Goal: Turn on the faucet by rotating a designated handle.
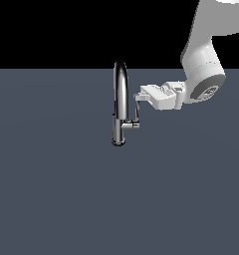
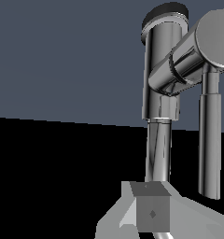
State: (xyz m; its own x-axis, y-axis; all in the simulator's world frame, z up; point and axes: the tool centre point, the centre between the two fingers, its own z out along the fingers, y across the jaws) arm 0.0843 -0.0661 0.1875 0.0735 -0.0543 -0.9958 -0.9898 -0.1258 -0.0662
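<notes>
A tall, shiny chrome faucet (image 1: 120, 102) is standing upright on a flat slate-grey floor (image 1: 57, 189), a little above the middle of the exterior view, with black background filling the band behind it; its arched spout is rising from a cylindrical base, and a short horizontal stub is sticking out of that base toward the exterior view's right; from the end of the stub a thin chrome lever, the handle (image 1: 137, 108), is pointing straight up beside the spout; a white robot arm (image 1: 203, 60) is reaching down from the upper corner on the exterior view's right, with its wrist bending so the hand is lying roughly level and pointing toward the faucet; the gripper (image 1: 139, 96) is sitting at the top end of the handle, its pale fingertips (image 1: 142, 97) appearing to be touching or just beside the lever's tip, well clear of the floor; whether the fingers are spread apart or closed together cannot be told from either view; in the wrist view the faucet (image 2: 159, 98) is looming close, with the stub coming toward the camera and the handle (image 2: 210, 140) showing as a slim rod beside the spout; one grey fingertip (image 2: 152, 212) is showing near the frame edge, overlapping the spout's tube.
</notes>
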